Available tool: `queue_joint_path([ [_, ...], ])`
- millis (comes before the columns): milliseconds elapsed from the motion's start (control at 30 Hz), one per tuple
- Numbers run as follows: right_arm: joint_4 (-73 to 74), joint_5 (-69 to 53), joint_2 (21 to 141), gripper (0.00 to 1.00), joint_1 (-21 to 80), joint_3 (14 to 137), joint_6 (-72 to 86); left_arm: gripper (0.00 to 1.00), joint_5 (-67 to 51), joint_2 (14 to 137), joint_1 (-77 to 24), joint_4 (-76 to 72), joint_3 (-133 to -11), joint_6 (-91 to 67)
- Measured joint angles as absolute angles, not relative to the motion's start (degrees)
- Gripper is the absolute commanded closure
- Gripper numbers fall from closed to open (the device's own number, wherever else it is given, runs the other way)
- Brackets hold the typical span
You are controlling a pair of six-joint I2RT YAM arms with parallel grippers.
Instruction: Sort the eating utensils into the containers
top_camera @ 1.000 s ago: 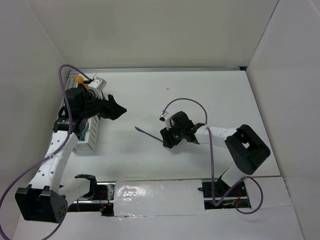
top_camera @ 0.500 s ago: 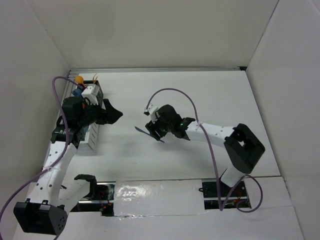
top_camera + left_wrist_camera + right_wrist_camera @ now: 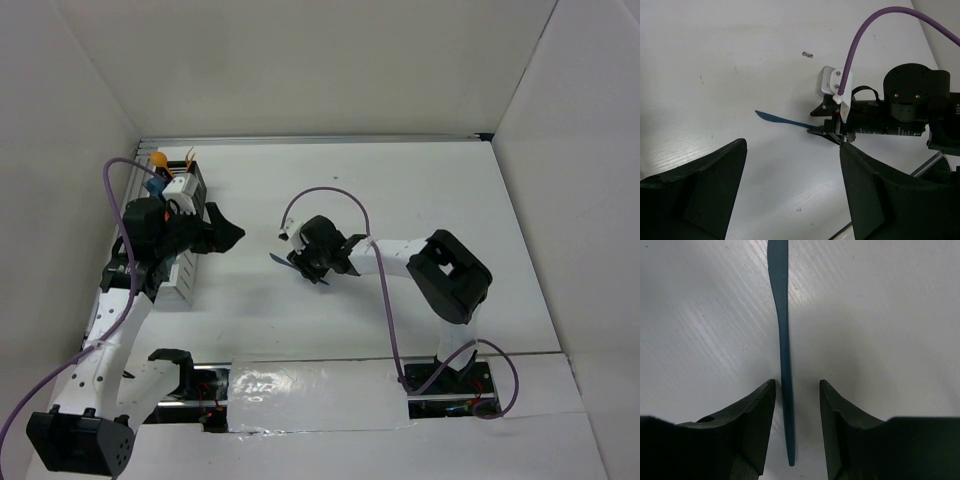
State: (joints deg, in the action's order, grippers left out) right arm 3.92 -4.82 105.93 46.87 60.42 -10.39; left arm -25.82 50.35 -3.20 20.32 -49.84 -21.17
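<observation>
A dark blue plastic knife (image 3: 785, 350) lies flat on the white table; it also shows in the top view (image 3: 283, 262) and in the left wrist view (image 3: 777, 118). My right gripper (image 3: 796, 385) is open and low over the table, its fingers either side of the knife's handle without touching it. In the top view the right gripper (image 3: 307, 266) sits at the table's middle. My left gripper (image 3: 232, 233) is open and empty, held just right of the row of bins (image 3: 178, 265) at the left wall. An orange utensil (image 3: 158, 159) sticks out of the far bin.
White walls enclose the table on the left, back and right. The right arm's purple cable (image 3: 320, 195) loops above its wrist. The right arm's wrist and camera (image 3: 835, 85) stand in the left wrist view.
My right gripper has moved left across the table to the knife and now straddles its handle. My left arm has drawn back a little toward the bins.
</observation>
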Motion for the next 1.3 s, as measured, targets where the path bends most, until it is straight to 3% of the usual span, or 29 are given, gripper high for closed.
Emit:
queue_joint_path([
  [133,3.46,-5.04,107.04,0.62,46.54,61.45,-10.35,0.13,-25.78,50.35,-3.2,20.8,-49.54,-21.08],
  [267,1.91,-5.23,107.26,0.91,46.48,60.95,-9.91,0.13,-25.74,50.33,-3.2,21.04,-49.47,-21.08],
  [333,0.14,-5.58,106.89,1.0,46.28,59.79,-9.41,0.13,-25.74,50.13,-3.2,20.95,-49.12,-21.12],
  [700,-5.8,-11.29,92.86,1.0,42.28,44.84,5.61,0.18,-24.86,50.85,-5.3,12.05,-42.87,-28.23],
  [933,-18.48,-11.68,80.36,1.0,43.77,43.4,19.16,0.22,-19.35,58.26,-12.29,5.17,-42.81,-35.94],
  [1300,-24.4,-8.67,78.13,1.0,47.53,43.05,24.91,0.22,-17.17,62.57,-19.14,-3.29,-42.87,-43.97],
])
